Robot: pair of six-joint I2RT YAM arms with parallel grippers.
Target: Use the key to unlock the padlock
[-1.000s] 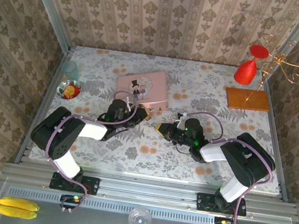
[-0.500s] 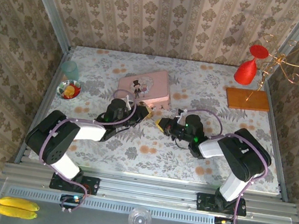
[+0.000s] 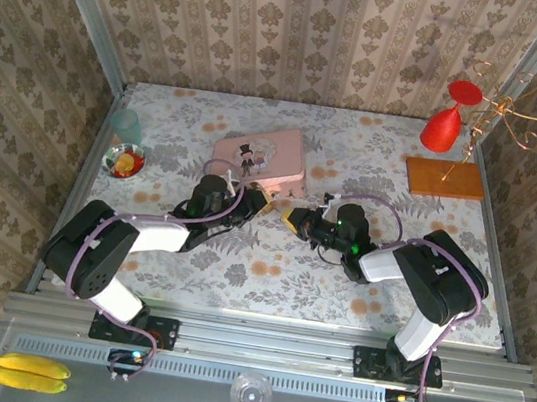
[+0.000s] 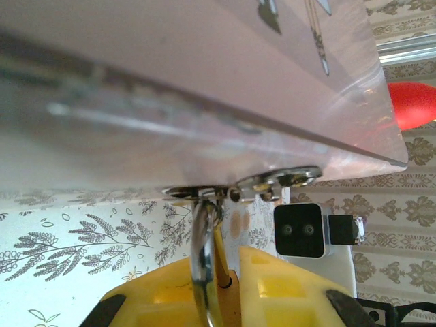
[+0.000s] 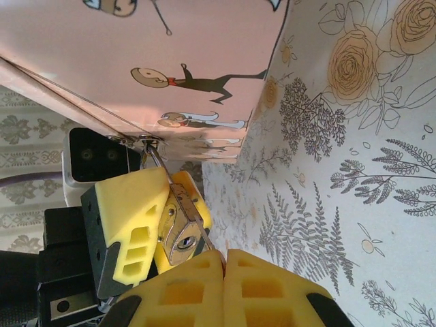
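Left gripper [image 3: 253,202] is clamped on the padlock [image 5: 178,235], its yellow fingers [image 5: 129,211] pressing the brass body from both sides just off the front edge of the pink tin [image 3: 259,159]. The thin shackle [image 4: 203,252] runs up from between those fingers to the tin's hasp [image 4: 276,181], so the lock is tethered there. Right gripper [image 5: 223,262] sits just beside the keyhole face with its fingers pressed flush together; whether a key lies between them cannot be made out. Assessment: the padlock is light, rigid and smooth-sided, likely to slip or swivel on its shackle under push. It is best held across the flat body faces, with the keyhole end left exposed.
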